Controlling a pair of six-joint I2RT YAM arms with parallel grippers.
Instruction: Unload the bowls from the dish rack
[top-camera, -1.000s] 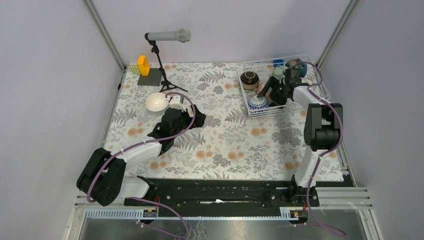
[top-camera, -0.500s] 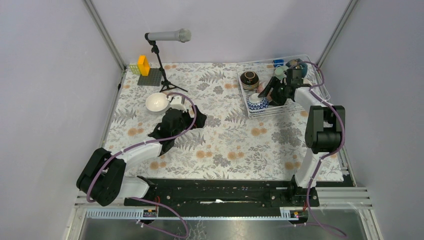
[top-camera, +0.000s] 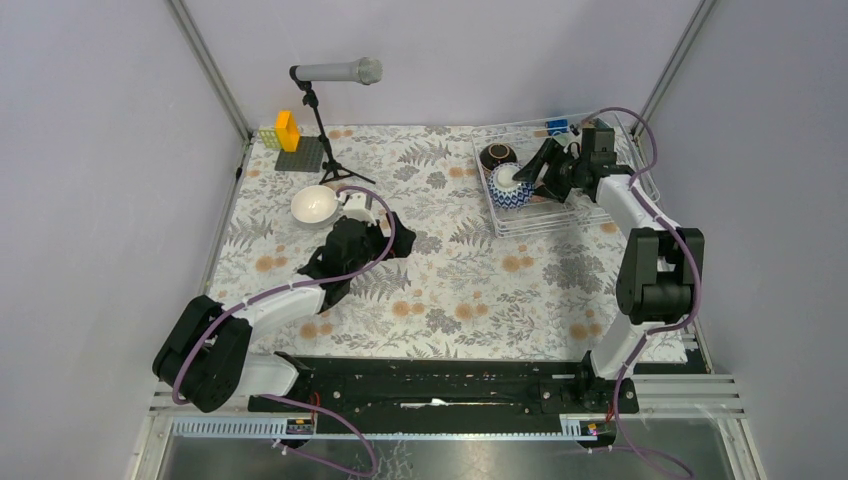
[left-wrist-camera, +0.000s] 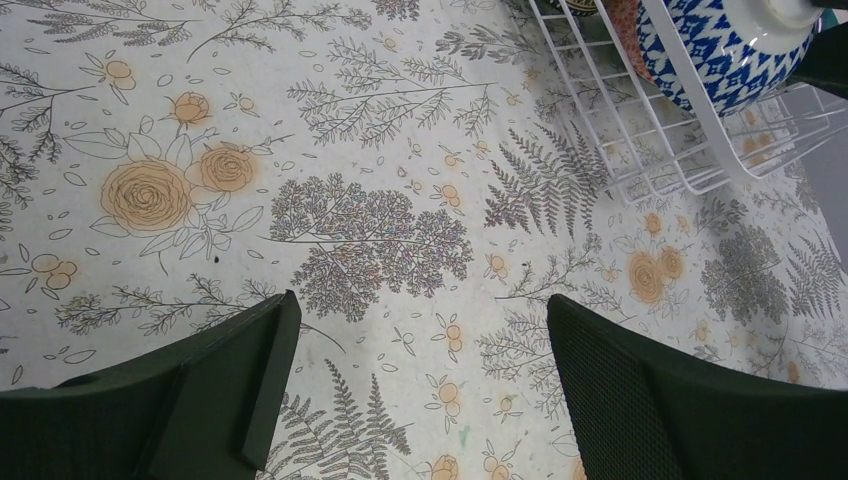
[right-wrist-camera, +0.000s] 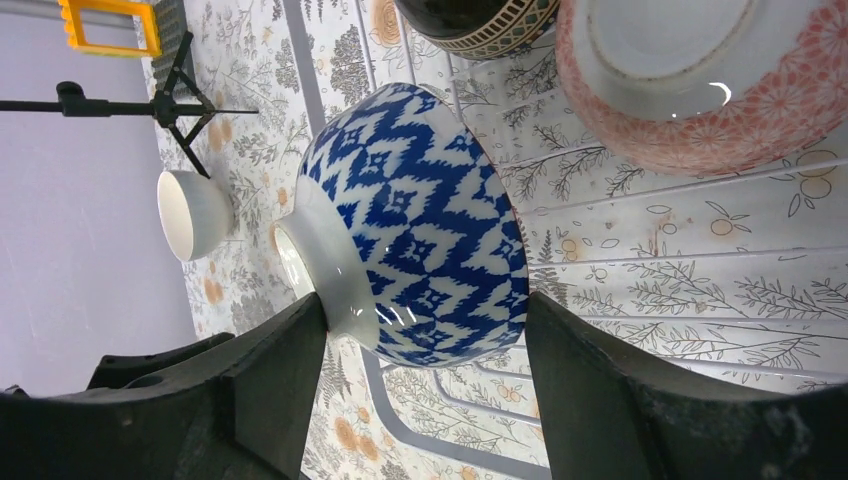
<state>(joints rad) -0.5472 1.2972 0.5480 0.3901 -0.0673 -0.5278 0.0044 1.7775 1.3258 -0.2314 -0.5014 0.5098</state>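
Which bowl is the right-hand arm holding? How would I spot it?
At the white wire dish rack in the far right corner of the table, the right gripper holds the blue-and-white bowl tipped on its side. Only it has a bold blue diamond pattern; the dark brown bowl and pink bowl beside it do not.

Table (top-camera: 450, 290): dish rack (top-camera: 545, 222), white bowl (top-camera: 314, 205), stand (top-camera: 335, 168)

The blue-and-white bowl (right-wrist-camera: 420, 220) was glazed ceramic, smooth and glossy, with bright glints on its side; the pink floral bowl (right-wrist-camera: 700, 90) had the same shine. The dish rack (left-wrist-camera: 640, 130) was thin wire under a smooth white coating. The tabletop (left-wrist-camera: 380, 230) wore a matt printed cloth. The fingers (left-wrist-camera: 660, 400) of the left gripper (left-wrist-camera: 420, 320) were matt black plastic, one faced with a fine grid texture.
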